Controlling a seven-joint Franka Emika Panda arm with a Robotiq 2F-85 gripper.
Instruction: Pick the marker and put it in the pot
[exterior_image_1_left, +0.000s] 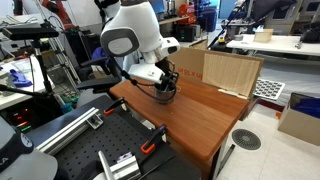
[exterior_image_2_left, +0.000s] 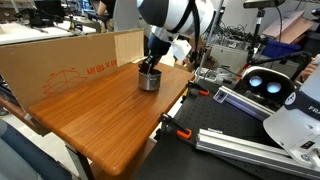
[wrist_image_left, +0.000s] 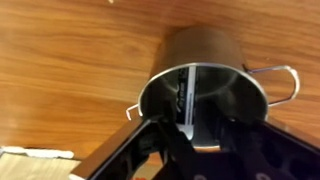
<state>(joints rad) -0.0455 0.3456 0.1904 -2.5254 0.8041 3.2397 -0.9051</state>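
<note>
metal pot, black marker inside, claw above

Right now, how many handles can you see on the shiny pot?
2. In the wrist view, one handle sticks out on the right of the pot, the other on its left. The near rim is covered, so another could hide there.

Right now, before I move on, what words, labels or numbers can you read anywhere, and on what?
On the cardboard panel: red lettering, too blurred to read.
On the pot: no marking visible.
Nothing else is readable in any view.
</note>
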